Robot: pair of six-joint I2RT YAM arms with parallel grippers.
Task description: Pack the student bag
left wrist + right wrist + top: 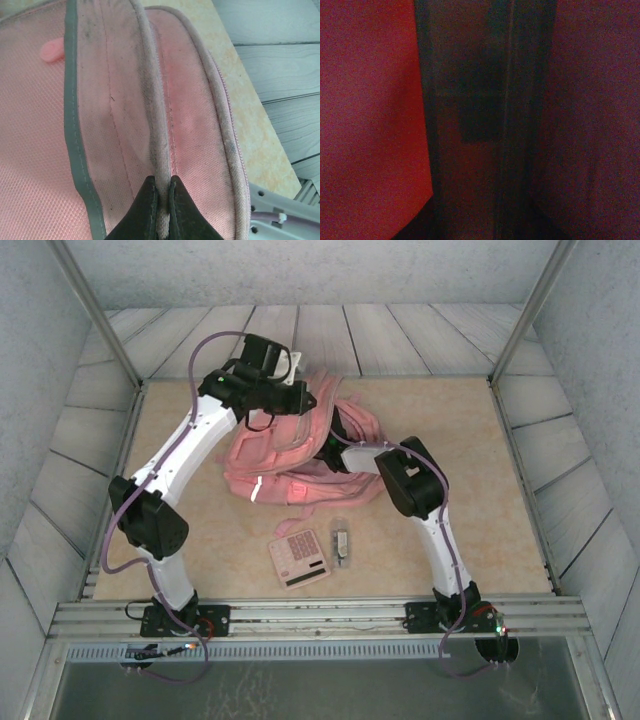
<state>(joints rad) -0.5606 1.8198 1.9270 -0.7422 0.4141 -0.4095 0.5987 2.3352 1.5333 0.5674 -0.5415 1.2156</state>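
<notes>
The student bag (280,465), a pink backpack, lies slumped in the middle of the table. My left gripper (300,400) is at its far upper edge. In the left wrist view that gripper (161,182) is shut on a grey-pink piping seam (157,145) of the bag (190,115). My right arm (410,480) reaches from the right into the bag's opening, and its gripper is hidden inside. The right wrist view is dark, with red fabric (370,125) on the left and a dim flat shape (480,120) in the middle. Its jaws cannot be made out.
A pink-and-white calculator (298,558) lies on the table in front of the bag. Beside it is a small clear case (341,542). A white object (292,362) sits behind the left gripper. Plank walls surround the table, and a metal rail (320,615) runs along the near edge.
</notes>
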